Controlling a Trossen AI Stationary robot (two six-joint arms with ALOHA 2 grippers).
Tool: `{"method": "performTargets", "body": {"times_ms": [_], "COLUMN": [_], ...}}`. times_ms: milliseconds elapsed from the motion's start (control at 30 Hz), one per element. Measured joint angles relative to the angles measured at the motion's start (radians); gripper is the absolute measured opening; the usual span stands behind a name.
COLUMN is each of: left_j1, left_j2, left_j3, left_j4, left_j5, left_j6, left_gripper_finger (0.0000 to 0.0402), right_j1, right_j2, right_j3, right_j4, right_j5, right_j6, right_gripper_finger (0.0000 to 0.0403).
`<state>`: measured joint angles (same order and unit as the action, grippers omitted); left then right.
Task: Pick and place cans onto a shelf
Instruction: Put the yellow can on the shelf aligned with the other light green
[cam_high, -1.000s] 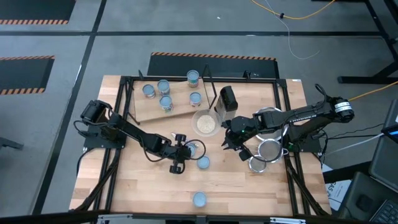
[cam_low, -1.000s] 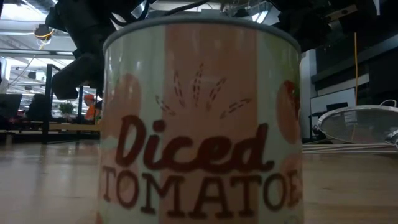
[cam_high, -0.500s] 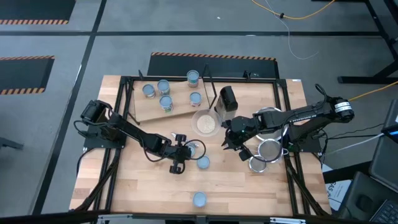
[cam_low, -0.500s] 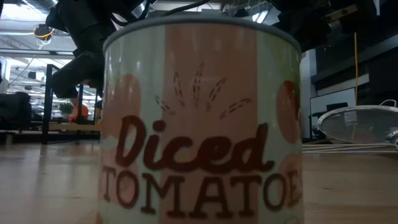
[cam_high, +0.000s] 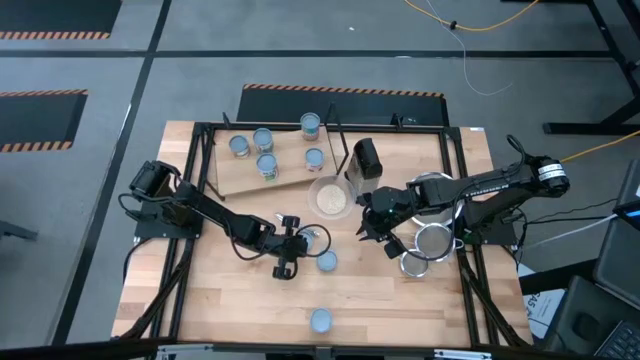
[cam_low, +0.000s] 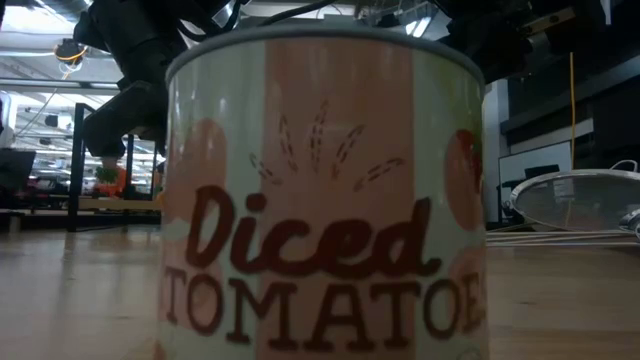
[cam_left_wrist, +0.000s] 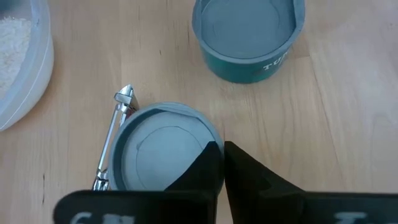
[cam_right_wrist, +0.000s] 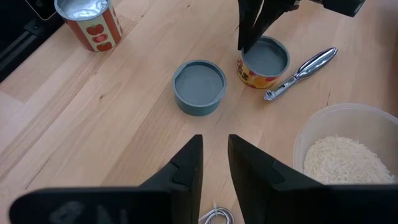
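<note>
Several cans stand on the pale shelf (cam_high: 232, 176) at the far left. Three more stand on the tabletop: a yellow-and-red labelled can (cam_high: 315, 238) (cam_left_wrist: 158, 155), a teal can (cam_high: 326, 262) (cam_left_wrist: 249, 37) and a "Diced Tomatoes" can (cam_high: 320, 320) (cam_low: 320, 190) near the front edge. My left gripper (cam_high: 303, 241) (cam_left_wrist: 219, 155) is shut, its tips at the labelled can's top rim. My right gripper (cam_high: 372, 228) (cam_right_wrist: 215, 152) hovers a little open and empty, to the right of these cans. My left gripper's shut fingertips (cam_right_wrist: 242, 45) point down at the labelled can's top rim (cam_right_wrist: 244, 57), on the side toward the table's front. I cannot tell whether they touch it. The can stands upright on the table.
A metal utensil (cam_left_wrist: 115, 134) (cam_right_wrist: 301, 65) lies right beside the labelled can. A whitish bowl of rice (cam_high: 330, 197) (cam_right_wrist: 348, 155) stands between shelf and right gripper, with a black box (cam_high: 365, 162) behind it. Three metal strainers (cam_high: 428, 245) lie at the right. Bare wood shows at the near left.
Both arms and all cans have kept still. Only a person in orange in the room behind has moved toward the left in the low view.
</note>
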<state>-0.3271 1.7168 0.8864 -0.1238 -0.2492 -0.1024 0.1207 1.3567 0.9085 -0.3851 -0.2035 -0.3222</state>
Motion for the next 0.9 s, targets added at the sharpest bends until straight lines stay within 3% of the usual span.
{"method": "performTargets", "body": {"times_ms": [500, 900], "left_j1": [-0.008, -0.042], "left_j2": [-0.001, -0.137], "left_j3": [0.000, 0.001], "left_j4": [0.010, 0.015], "left_j5": [0.000, 0.000], "left_j6": [-0.002, -0.003], "left_gripper_finger": [0.0003, 0.0004], "right_j1": [0.000, 0.000], "right_j2": [0.000, 0.000], "right_j3": [0.000, 0.000], "right_j4": [0.000, 0.006], "right_j5": [0.000, 0.000], "right_j6": [0.000, 0.000], "right_gripper_finger": [0.0081, 0.0080]}}
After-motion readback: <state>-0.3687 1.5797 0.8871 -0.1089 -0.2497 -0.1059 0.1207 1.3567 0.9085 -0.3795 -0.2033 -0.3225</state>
